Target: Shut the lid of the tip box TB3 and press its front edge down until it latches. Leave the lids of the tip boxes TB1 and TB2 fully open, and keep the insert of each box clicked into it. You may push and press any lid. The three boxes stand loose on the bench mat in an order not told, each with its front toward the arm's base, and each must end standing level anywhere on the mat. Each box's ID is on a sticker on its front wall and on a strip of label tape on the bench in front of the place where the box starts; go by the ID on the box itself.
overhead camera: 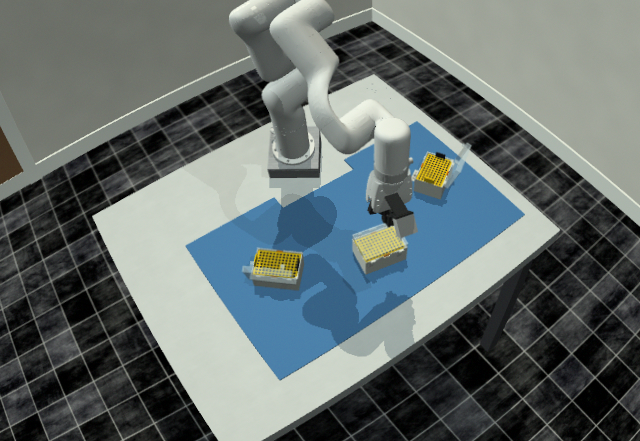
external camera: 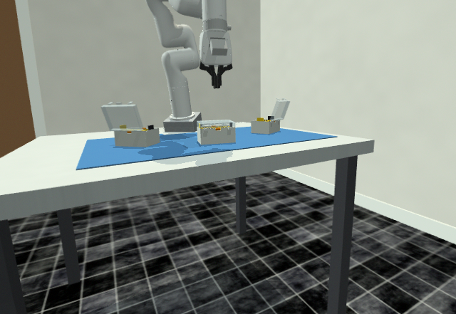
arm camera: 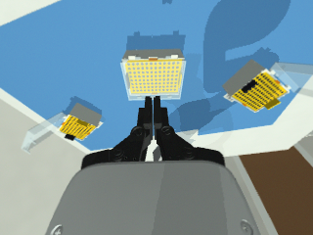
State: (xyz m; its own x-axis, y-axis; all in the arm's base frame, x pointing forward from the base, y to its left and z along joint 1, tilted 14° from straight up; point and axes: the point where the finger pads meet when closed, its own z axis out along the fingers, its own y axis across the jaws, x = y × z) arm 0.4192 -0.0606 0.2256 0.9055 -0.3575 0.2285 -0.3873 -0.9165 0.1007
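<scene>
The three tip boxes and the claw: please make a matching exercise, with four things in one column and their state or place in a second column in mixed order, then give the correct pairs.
Things:
1. Middle tip box
2. Tip box nearest the room corner
3. Tip box by the brown door
4. Claw

States or places:
A. Shut on nothing, hanging above the mat
B. Clear lid down over the yellow insert
C. Lid upright, far right of the mat in the exterior view
D. Lid upright, far left of the mat in the exterior view

Pairs: 1-B, 2-C, 3-D, 4-A

White table (external camera: 206, 171), black tiled floor (external camera: 206, 266)
</scene>
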